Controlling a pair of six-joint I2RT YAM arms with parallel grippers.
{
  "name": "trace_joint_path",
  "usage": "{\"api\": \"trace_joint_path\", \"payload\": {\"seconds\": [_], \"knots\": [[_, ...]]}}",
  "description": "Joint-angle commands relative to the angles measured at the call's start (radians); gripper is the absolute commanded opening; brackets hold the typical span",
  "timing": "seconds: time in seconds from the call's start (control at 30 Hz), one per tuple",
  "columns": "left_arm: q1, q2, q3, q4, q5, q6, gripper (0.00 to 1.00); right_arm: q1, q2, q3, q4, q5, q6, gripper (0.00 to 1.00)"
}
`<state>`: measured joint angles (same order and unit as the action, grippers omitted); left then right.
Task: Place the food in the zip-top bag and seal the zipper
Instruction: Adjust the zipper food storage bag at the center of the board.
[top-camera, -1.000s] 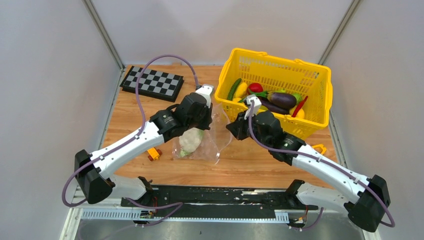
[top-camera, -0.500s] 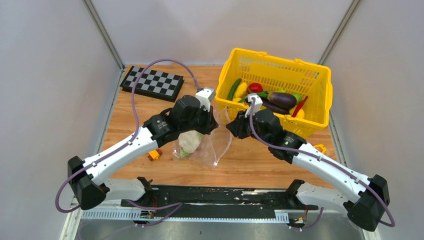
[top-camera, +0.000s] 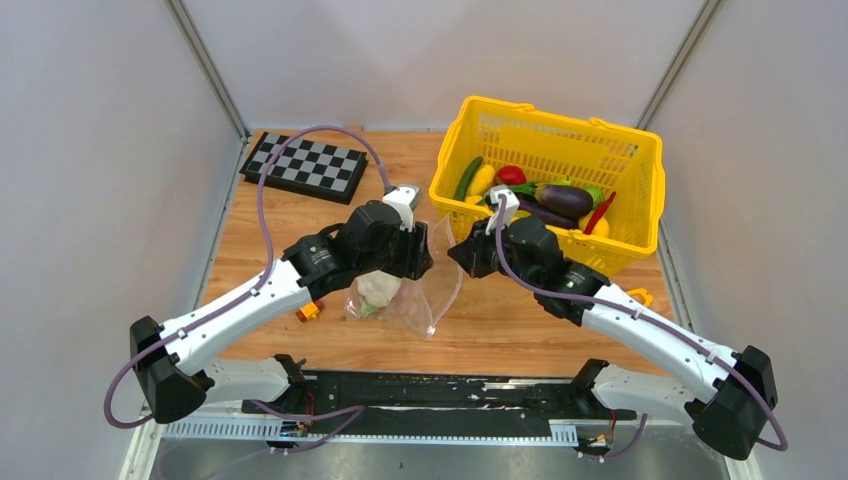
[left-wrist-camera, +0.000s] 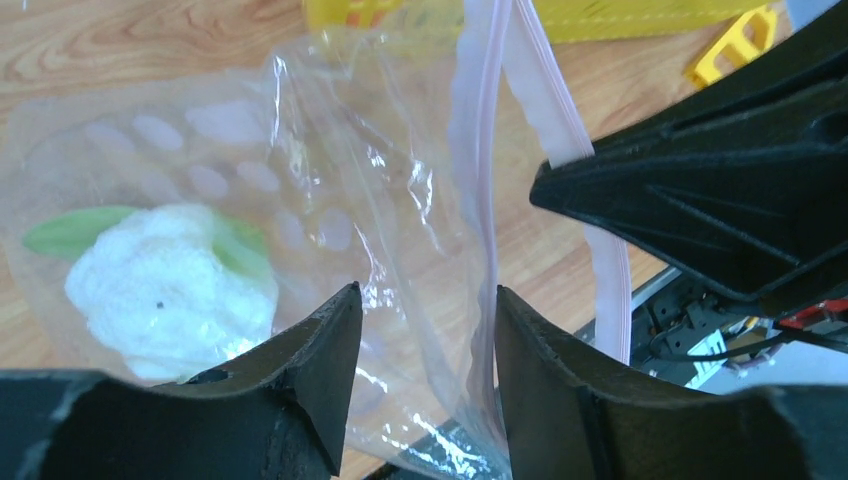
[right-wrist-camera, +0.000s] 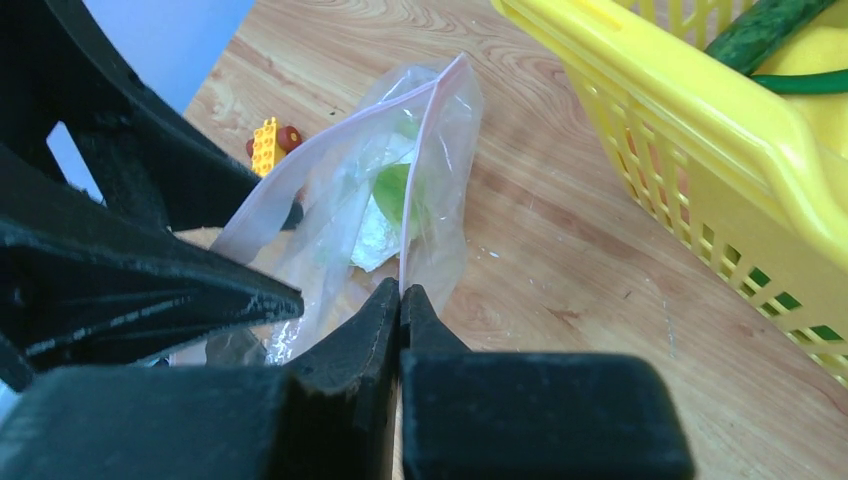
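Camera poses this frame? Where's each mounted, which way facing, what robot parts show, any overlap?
Top external: fixed above and behind the bases, looking down on the table; left arm and right arm whole.
Left wrist: on the left wrist, looking into the zip-top bag at the cauliflower; left gripper, fingers parted, below, right gripper at right.
Right wrist: on the right wrist, facing left past the basket; its shut fingers pinch the zipper.
Shared: both wrist views show bag and zipper.
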<state>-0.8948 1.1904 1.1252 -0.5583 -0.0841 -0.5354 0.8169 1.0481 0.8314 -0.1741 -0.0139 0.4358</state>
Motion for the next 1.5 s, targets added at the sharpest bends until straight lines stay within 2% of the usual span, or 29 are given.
{"api": "trace_joint_path", "payload": {"seconds": [0.0, 0.13, 0.3, 0.4, 0.53, 0.67, 0.8, 0.9, 1.13, 1.33, 1.47], "knots": [[-0.057, -0.019, 0.067, -0.114, -0.098, -0.039, 0.59, -0.001, 0.020, 0.004, 0.085, -0.029, 0.027, 0.00], [-0.120, -0.024, 0.071, -0.202, -0.200, -0.095, 0.56, -0.001, 0.042, 0.014, 0.090, -0.057, 0.026, 0.00], [-0.132, -0.042, 0.038, -0.171, -0.231, -0.135, 0.32, 0.000, 0.051, 0.020, 0.094, -0.091, 0.022, 0.00], [-0.132, -0.030, 0.054, -0.190, -0.245, -0.142, 0.14, -0.001, 0.035, 0.026, 0.081, -0.094, 0.013, 0.00], [-0.132, -0.067, 0.043, -0.181, -0.282, -0.135, 0.00, -0.007, 0.018, 0.040, 0.106, -0.140, -0.018, 0.00], [-0.132, -0.112, 0.088, -0.217, -0.429, -0.100, 0.00, -0.012, 0.111, 0.171, 0.107, -0.307, -0.070, 0.00], [-0.120, -0.136, 0.210, -0.380, -0.606, -0.056, 0.00, -0.012, 0.258, 0.342, 0.124, -0.449, -0.078, 0.00], [-0.112, -0.155, 0.310, -0.484, -0.712, -0.039, 0.00, -0.011, 0.379, 0.479, 0.143, -0.545, -0.021, 0.00], [-0.084, -0.202, 0.459, -0.602, -0.844, 0.012, 0.00, -0.010, 0.584, 0.710, 0.297, -0.720, 0.152, 0.00], [-0.084, -0.208, 0.438, -0.563, -0.784, 0.060, 0.00, -0.017, 0.586, 0.683, 0.238, -0.656, 0.102, 0.00], [-0.078, -0.185, 0.323, -0.447, -0.697, 0.079, 0.00, -0.029, 0.508, 0.548, 0.117, -0.463, -0.026, 0.00]]}}
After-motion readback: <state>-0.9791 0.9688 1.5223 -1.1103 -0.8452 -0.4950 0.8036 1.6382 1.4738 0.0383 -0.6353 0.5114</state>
